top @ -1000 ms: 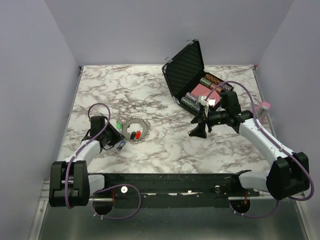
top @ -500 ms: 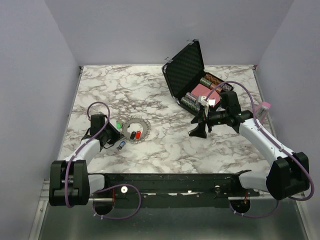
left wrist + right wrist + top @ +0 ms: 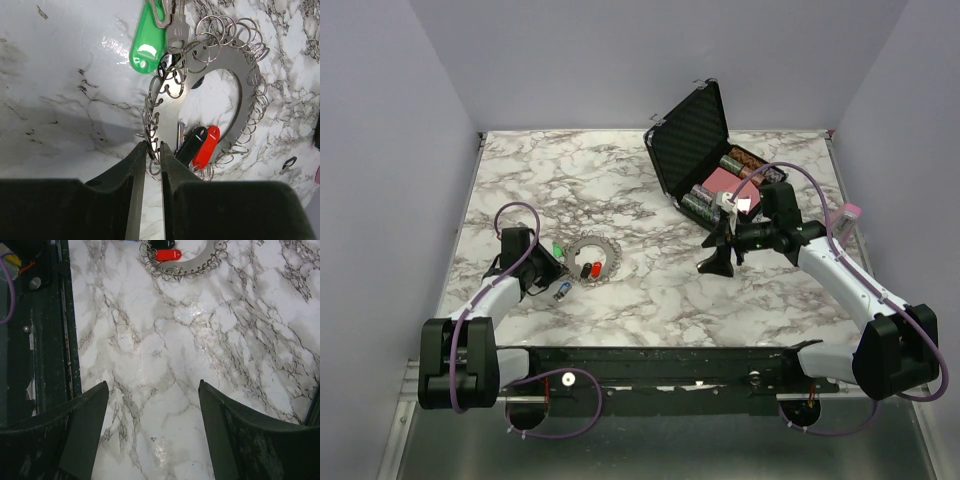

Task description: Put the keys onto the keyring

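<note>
In the last sec my left gripper [image 3: 153, 149] eased back a touch from the keyring [image 3: 235, 65], a flat silver crescent plate w/ small split rings [image 3: 226, 26] all round its edge. The keyring itself didn't budge, so I judged that little pull opened nothing and threaded nothing. The left jaws stood nearly together w/ only a thin slot between them, tips right at the keyring's near rim. One split ring seemed to sit in that slot, but I couldn't tell if I was actually pinching it. The red-headed key [image 3: 206, 147] and black-headed key [image 3: 192, 145] lay side by side inside the keyring's opening, heads toward the near rim; whether either was on a loop I couldn't tell. The silver key [image 3: 178, 35], beside a green tag [image 3: 146, 42], lay across the keyring's far rim. A key with a blue tag lay just beside the keyring, on my left arm's side. My right gripper [image 3: 152, 385] hadn't moved: jaws spread wide, nothing in them, hovering well apart from the keyring to its right, w/ the open black case [image 3: 690, 135] beyond it. Prob. next: a firmer hold on one loop before bringing a key in.
</note>
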